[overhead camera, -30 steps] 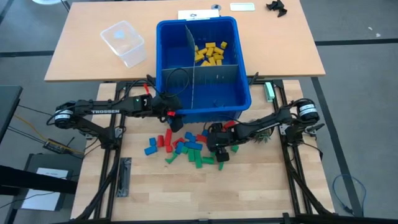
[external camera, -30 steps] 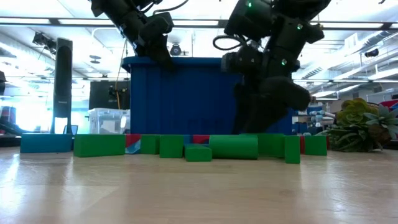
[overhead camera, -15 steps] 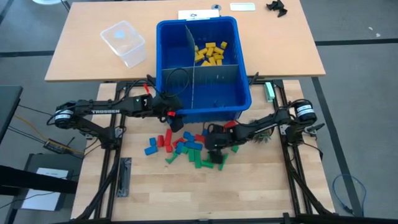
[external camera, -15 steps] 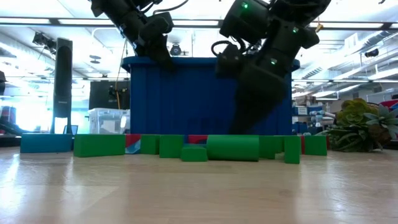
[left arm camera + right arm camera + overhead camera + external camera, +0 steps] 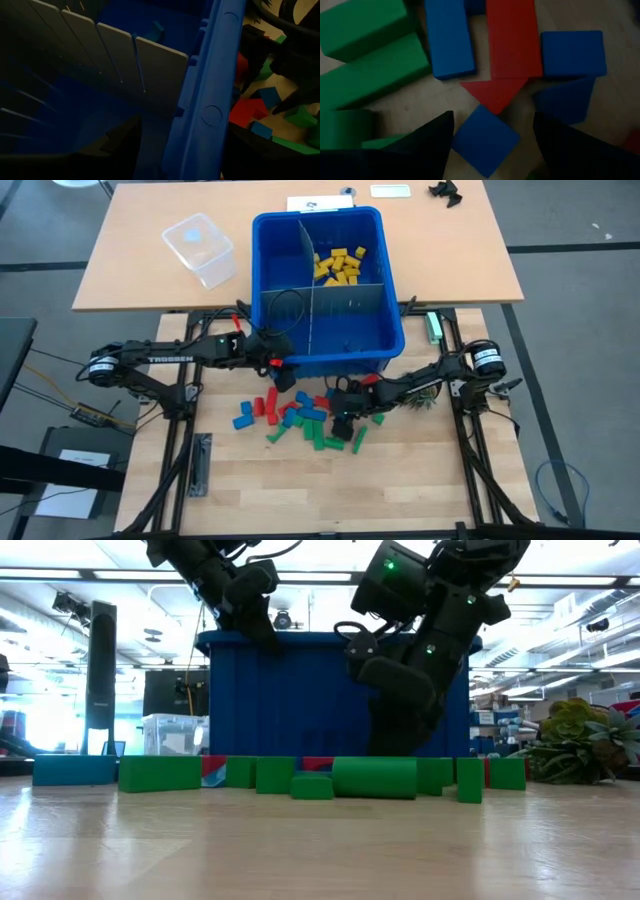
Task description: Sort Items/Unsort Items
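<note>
The right gripper is held spread wide over the blocks, a blue block lying between its fingers, ungripped. The left gripper is parked at the bin wall, its fingers apart and empty.

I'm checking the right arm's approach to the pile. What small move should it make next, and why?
Probably lower straight down and close. The right gripper stands open over the loose pile, and a small blue block lies between its fingers, close beside a red wedge. The left gripper waits at the blue bin's front wall.
</note>
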Robot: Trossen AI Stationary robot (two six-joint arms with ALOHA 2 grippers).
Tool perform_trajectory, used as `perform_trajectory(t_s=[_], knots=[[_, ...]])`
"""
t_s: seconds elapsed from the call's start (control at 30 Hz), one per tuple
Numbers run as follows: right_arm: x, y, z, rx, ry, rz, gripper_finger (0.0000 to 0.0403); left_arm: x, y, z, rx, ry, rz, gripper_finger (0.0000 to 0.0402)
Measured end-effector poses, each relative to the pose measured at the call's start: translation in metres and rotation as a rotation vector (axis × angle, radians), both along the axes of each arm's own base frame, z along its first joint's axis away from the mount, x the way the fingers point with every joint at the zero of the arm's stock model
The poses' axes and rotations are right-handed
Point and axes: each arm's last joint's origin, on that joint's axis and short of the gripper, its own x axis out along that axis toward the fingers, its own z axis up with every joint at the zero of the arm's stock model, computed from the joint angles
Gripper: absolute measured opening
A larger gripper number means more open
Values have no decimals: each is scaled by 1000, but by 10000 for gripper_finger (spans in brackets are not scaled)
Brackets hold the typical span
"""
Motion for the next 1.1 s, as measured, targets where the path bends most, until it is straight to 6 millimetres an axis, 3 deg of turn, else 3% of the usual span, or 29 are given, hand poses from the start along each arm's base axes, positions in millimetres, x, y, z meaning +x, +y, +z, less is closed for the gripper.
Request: perform_trajectory(t_s=[0.23, 0.37, 0.63, 0.87, 0.97, 1.1], knots=[[-1, 0, -1, 0, 13, 5, 138, 0, 0, 0, 1, 0, -1, 231], [-6, 3, 10, -6, 5, 55, 128, 0, 0, 0, 1, 1, -1, 231], [-31, 14, 90, 3, -225, 115, 136, 0, 0, 0, 2, 2, -2, 231], [-64, -6, 171, -204, -537, -20, 130, 0, 0, 0, 2, 0, -2, 231], [-72, -24, 189, -337, -606, -114, 133, 0, 0, 0, 3, -6, -2, 231], [-75, -53, 195, -422, -605, -197, 138, 1, 0, 1, 6, -14, -2, 231]])
